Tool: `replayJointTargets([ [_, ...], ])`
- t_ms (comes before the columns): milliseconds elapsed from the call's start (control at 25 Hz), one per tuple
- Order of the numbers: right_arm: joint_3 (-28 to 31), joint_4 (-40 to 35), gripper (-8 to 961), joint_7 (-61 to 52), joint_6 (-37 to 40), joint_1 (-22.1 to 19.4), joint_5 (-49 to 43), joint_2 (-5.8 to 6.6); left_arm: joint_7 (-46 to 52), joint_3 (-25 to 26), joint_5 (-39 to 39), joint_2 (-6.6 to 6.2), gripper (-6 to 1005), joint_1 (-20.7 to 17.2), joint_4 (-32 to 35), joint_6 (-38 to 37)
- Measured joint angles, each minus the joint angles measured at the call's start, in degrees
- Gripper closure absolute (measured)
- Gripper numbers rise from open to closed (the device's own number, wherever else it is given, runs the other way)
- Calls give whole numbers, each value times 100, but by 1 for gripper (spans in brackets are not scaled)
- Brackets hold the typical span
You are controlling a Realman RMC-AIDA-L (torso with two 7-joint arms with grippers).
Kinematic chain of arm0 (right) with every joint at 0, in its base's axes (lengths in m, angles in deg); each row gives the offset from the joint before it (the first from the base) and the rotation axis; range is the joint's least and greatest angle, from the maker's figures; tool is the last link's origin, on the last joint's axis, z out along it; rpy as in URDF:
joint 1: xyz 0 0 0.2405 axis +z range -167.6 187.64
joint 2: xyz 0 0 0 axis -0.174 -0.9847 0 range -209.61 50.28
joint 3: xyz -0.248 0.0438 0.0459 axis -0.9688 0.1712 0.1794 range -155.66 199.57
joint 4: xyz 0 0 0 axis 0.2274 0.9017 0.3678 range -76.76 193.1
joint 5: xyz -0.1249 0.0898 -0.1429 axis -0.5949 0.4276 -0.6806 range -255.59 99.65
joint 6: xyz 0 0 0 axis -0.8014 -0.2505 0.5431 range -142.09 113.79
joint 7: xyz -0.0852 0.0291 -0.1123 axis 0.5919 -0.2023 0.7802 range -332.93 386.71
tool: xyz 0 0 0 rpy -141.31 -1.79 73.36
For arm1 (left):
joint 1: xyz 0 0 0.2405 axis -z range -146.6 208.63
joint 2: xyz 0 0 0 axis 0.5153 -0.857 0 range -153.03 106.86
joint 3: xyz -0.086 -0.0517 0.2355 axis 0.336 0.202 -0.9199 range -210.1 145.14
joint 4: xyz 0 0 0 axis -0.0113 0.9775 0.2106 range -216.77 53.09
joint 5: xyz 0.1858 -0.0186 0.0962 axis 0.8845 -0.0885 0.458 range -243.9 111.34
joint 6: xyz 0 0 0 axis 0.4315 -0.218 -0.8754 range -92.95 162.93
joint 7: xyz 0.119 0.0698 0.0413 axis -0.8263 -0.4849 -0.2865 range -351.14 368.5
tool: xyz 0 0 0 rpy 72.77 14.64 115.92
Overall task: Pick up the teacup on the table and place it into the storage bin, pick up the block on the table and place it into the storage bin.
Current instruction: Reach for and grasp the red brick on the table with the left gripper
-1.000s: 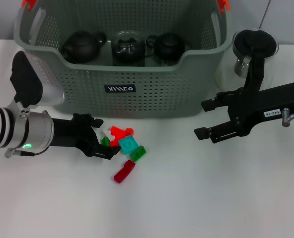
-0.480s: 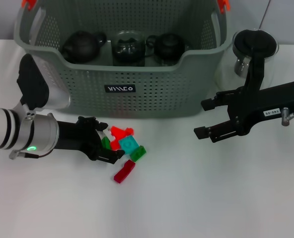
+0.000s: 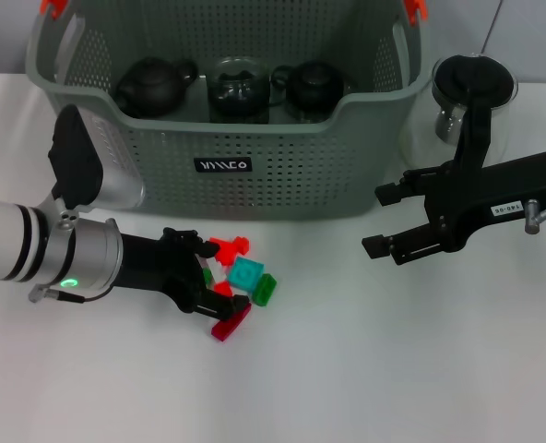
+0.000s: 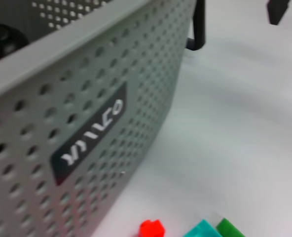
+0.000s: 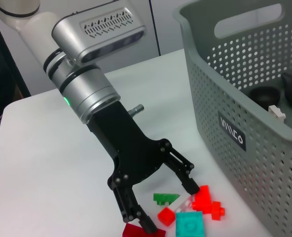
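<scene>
Currently you are working the block step: left gripper (image 5: 165, 207), jaws apart, is straddling the blocks (image 3: 239, 281); next, close on one. Right gripper (image 3: 384, 221) is waiting open beside the storage bin (image 3: 282, 175).

Blocks (image 3: 241, 277) lie before the storage bin (image 3: 227, 166), teapots (image 3: 241, 88) inside, pitcher (image 3: 457, 106) right.

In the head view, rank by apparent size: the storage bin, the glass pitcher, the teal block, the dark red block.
1. storage bin
2. glass pitcher
3. teal block and dark red block: look alike, and the left gripper partly hides the red one.
</scene>
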Motion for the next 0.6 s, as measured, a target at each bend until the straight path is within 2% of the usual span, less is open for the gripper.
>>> replayJointTargets([
  [400,0,-25,38,0,16,-10,0,1,39,-52,14,-1,49,3,75,-496],
  [600,0,-26,37,-1,26,-15,0,0,55,-48,-8,0,49,-46,474,-1097],
])
